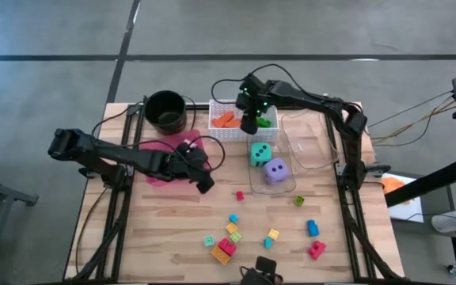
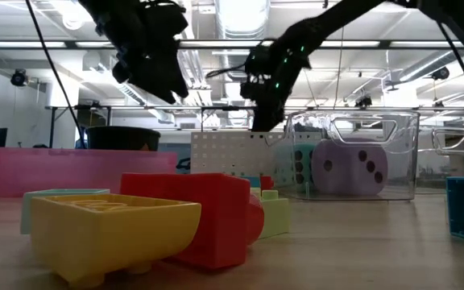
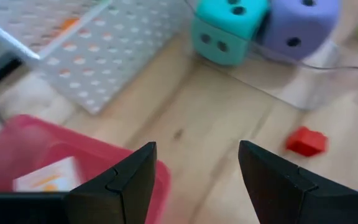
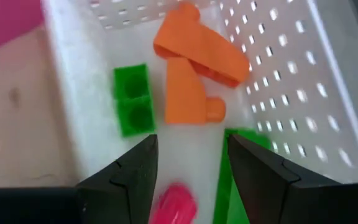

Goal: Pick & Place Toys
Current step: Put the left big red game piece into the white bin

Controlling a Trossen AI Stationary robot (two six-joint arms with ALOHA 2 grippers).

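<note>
Overhead, hovering with parted, empty fingers: right gripper [image 4: 188,177] above orange blocks [image 4: 194,71] in white basket [image 4: 303,81]; left gripper [image 3: 194,180] beside pink tray [image 3: 55,149].

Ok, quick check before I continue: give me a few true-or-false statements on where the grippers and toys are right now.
1. The right gripper is above the white perforated basket. True.
2. The right gripper is clamped on an orange block. False: its fingers are apart with nothing between them; the orange blocks lie in the basket.
3. The teal die and purple die sit side by side. True.
4. The left gripper holds a red block. False: it is open and empty beside the pink tray; the small red block lies on the table.
5. The basket is empty. False: it holds orange, green and pink blocks.
</note>
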